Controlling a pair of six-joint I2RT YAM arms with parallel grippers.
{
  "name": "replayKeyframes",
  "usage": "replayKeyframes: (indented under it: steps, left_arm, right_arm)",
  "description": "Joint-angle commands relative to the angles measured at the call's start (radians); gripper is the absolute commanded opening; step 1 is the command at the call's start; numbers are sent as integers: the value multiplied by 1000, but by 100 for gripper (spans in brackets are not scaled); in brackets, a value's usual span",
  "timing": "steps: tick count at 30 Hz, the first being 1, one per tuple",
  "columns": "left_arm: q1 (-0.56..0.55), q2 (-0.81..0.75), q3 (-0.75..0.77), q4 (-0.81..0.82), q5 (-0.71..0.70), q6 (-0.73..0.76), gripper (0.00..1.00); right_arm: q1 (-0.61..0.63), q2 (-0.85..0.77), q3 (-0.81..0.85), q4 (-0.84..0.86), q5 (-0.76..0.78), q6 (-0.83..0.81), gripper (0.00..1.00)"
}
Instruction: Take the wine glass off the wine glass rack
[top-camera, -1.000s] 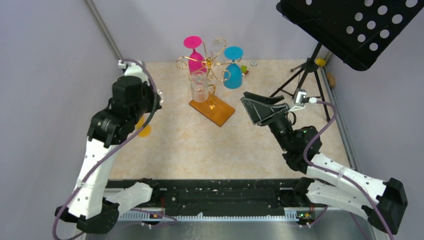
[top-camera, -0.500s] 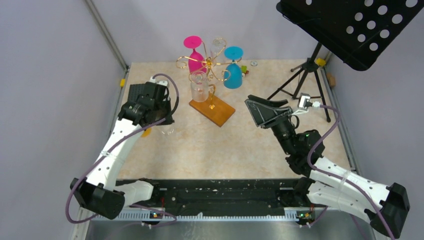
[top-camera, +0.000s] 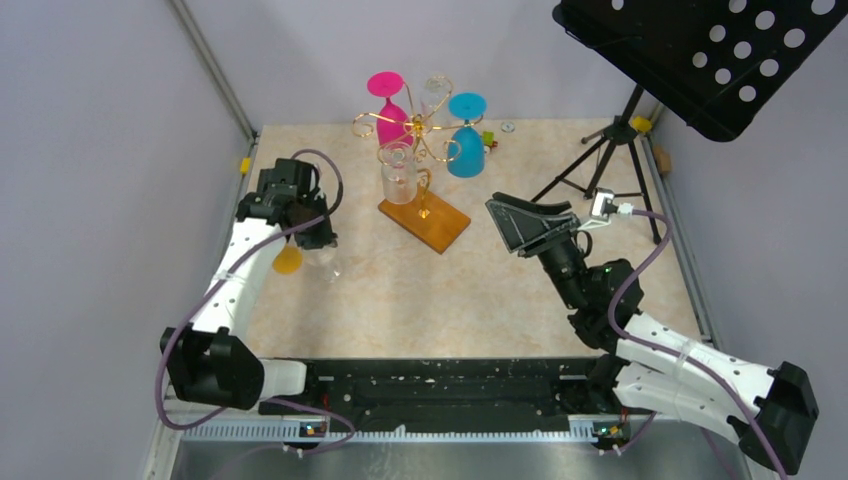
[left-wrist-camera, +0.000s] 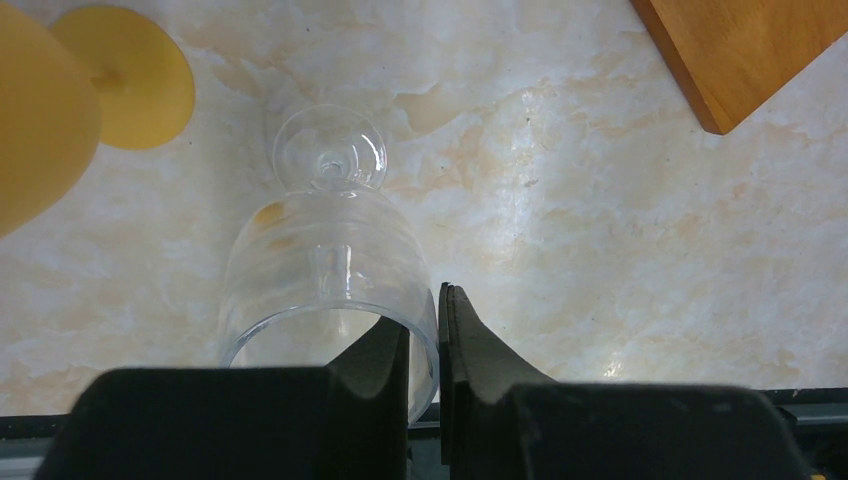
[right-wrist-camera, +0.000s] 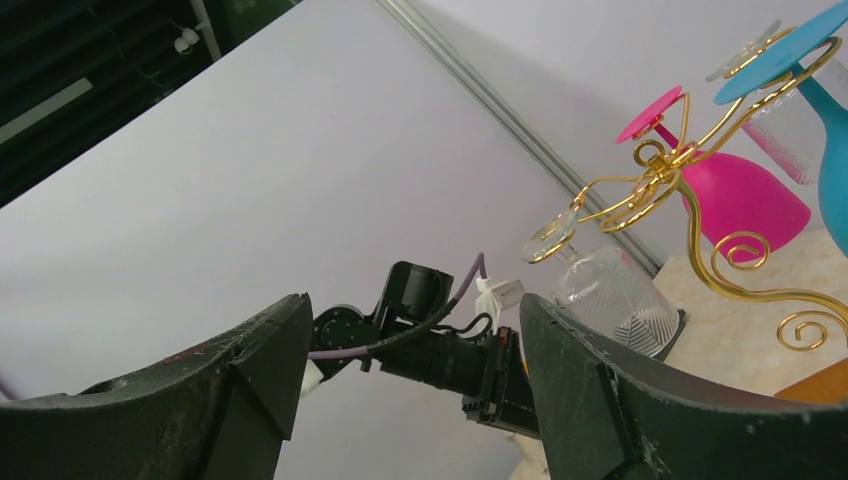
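My left gripper is shut on the rim of a clear wine glass, one finger inside the bowl and one outside. The glass is upright with its foot low over the marble tabletop; whether it touches I cannot tell. The wine glass rack, gold wire on a wooden base, stands behind, carrying a pink glass, a blue glass and two clear glasses. My right gripper hangs open right of the rack, empty.
A yellow wine glass stands just left of the held glass. A black music stand on a tripod occupies the back right. Small items lie behind the rack. Walls close in left and back.
My left arm has swung in from the left and come down, bringing the clear glass low beside the yellow glass. The right arm has hardly moved.
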Motion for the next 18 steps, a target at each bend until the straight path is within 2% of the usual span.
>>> replayKeyframes:
  steps: [1, 7, 9, 11, 18]
  left_arm:
    - [16, 22, 14, 56, -8, 36, 0]
    - [30, 79, 36, 45, -33, 36, 0]
    - [30, 101, 51, 32, -31, 37, 3]
    - [30, 116, 56, 31, -36, 38, 12]
    - [30, 103, 115, 11, -44, 38, 49]
  right_arm:
    - [8, 18, 11, 53, 3, 12, 77]
    - [8, 32, 18, 46, 1, 20, 77]
    - [9, 36, 25, 35, 3, 26, 77]
    - [9, 38, 43, 2, 20, 56, 77]
    - [8, 86, 161, -303, 79, 136, 75]
